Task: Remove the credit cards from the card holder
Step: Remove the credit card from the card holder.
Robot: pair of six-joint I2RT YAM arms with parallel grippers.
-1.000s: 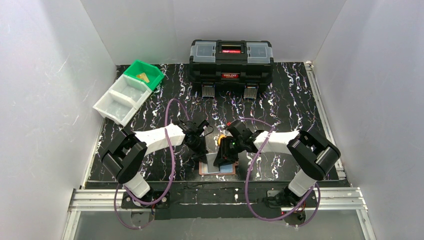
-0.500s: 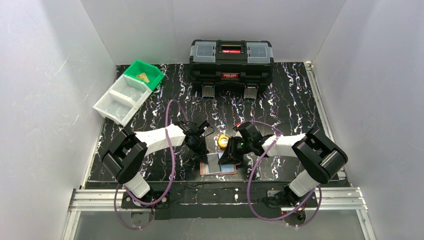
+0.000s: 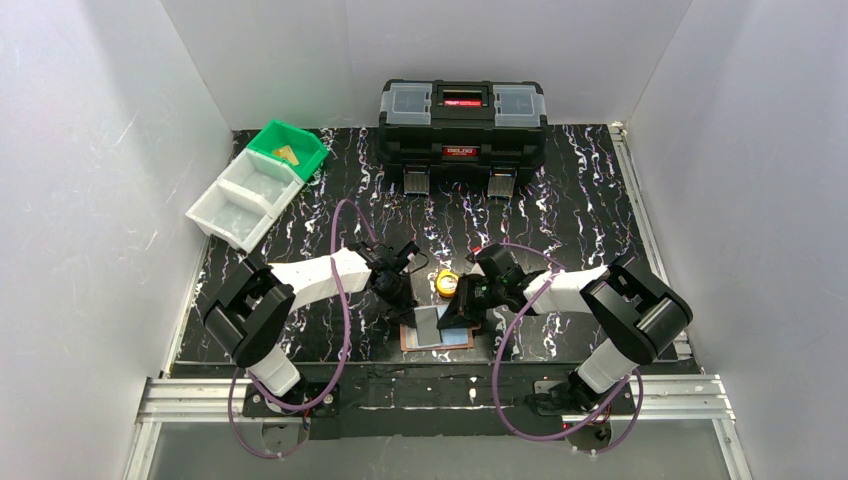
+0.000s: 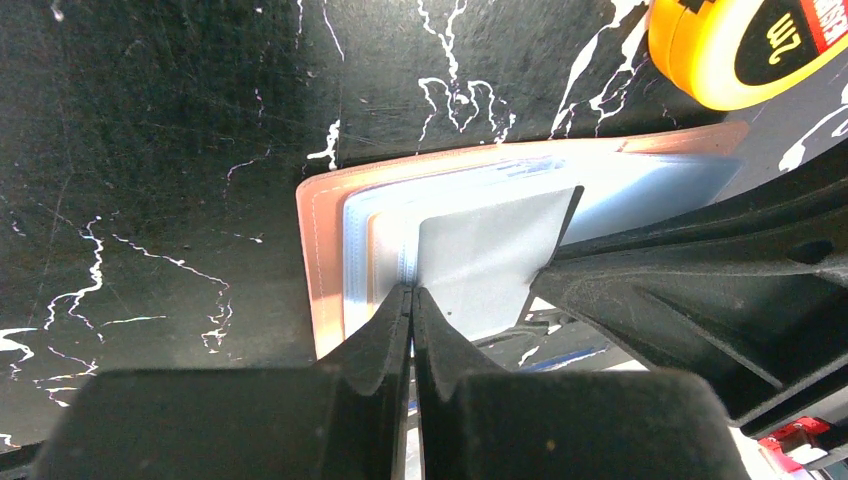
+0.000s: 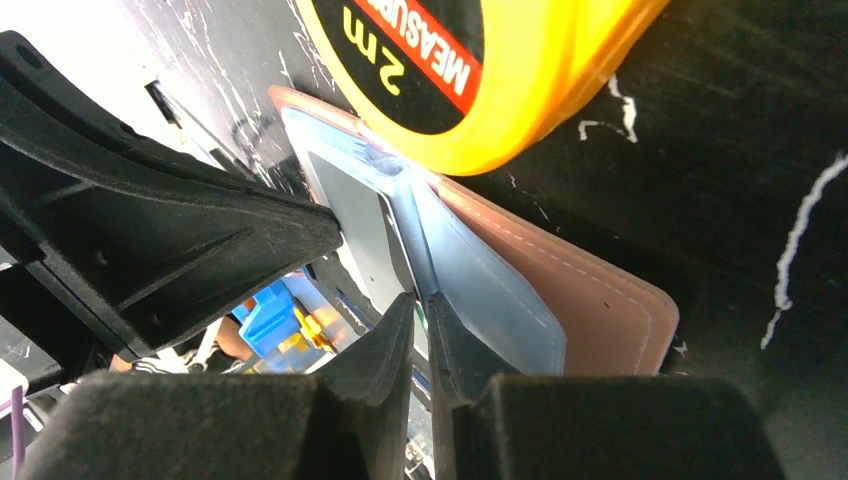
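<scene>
"Top external view: where does everything sit?"

"The card holder (image 3: 450, 338) lies open at the middle of the table's (image 3: 590, 200) near edge, with the yellow tape measure (image 3: 447, 283) just behind it. A black toolbox (image 3: 462, 122) stands at the far edge. Both arms reach in over the holder, but from up there the fingertips are too small to read."

"So what do the wrist cameras add?"

"Left wrist view: the left gripper (image 4: 412, 292) has its jaws pressed fully together, tips down at the corner of a grey credit card (image 4: 480, 260) that sits over the pale bluish sleeves. I can't tell whether anything is nipped between those tips."

"And the right side?"

"Right wrist view: the right gripper (image 5: 421, 300) is narrow, with only a slit between its fingers, and the card's dark edge runs down into that slit. Whether it is actually clamped, I cannot tell. This view also shows the holder's tan leather cover under the sleeves and the '2m' lettering on the tape measure, which the overhead camera does not resolve."
</scene>
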